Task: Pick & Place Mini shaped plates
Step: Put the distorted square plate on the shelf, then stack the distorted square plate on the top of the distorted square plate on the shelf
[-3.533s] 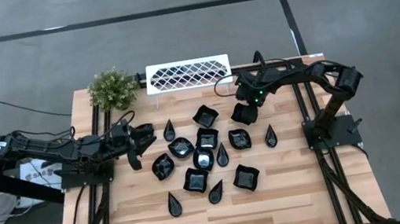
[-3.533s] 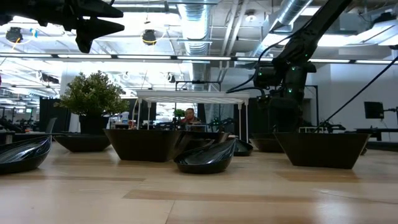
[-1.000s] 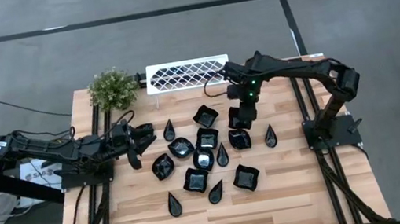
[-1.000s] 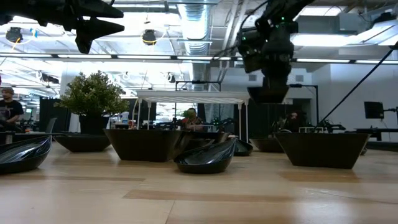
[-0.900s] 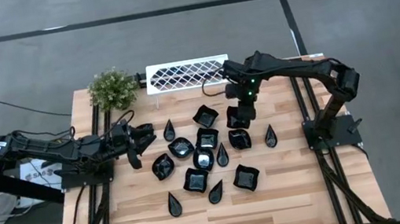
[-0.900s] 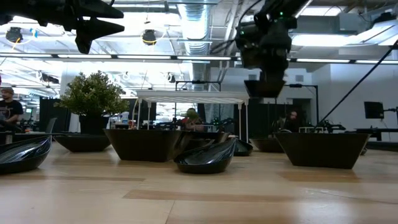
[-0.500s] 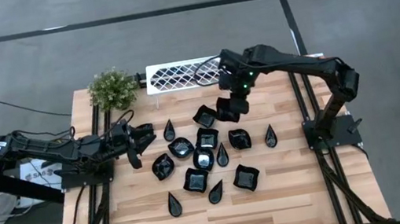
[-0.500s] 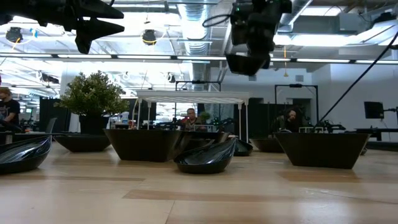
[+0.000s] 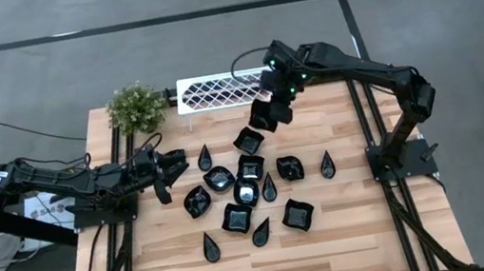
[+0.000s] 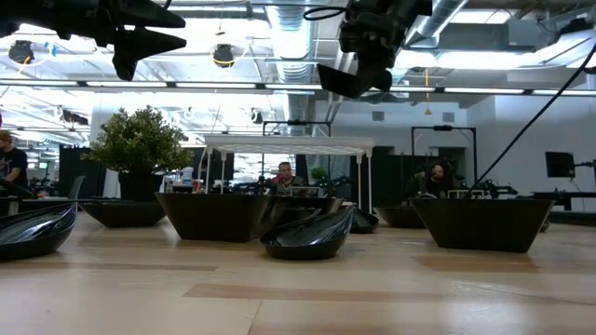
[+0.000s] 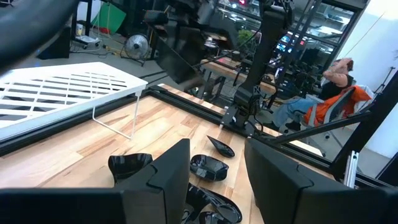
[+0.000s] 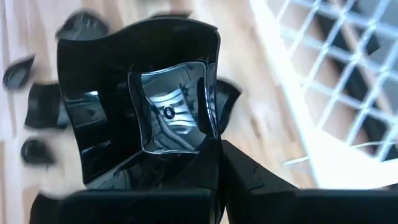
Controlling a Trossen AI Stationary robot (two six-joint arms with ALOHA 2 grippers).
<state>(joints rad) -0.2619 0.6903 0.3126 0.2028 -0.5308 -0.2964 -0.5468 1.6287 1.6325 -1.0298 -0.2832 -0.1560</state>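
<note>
While clamped on a glossy black wavy-edged square plate [image 9: 265, 114], my right gripper [image 9: 271, 104] hangs beside the white lattice tray [image 9: 226, 90]. Left gripper [image 9: 163, 169] waits spread, empty, at the table's left edge.

**A robotics lab in an open industrial hall**

The wooden table [image 9: 352, 225] stands on a grey carpeted floor [image 9: 209, 44] crossed by dark lines, with two dark robot arms bolted to rails at its left and right edges. Behind it, the low view opens onto a large hall with exposed silver ventilation ducts [image 10: 289, 28], pipes and strip lights [image 10: 233, 88] under the ceiling. Far back, people sit at desks with monitors [image 10: 559, 166]. In the left wrist view a person in a dark top [image 11: 329, 102] sits in a chair with an orange garment over its back, and a floor fan [image 11: 135, 45] and green screen [image 11: 112, 15] stand nearby among black metal frames.
</note>
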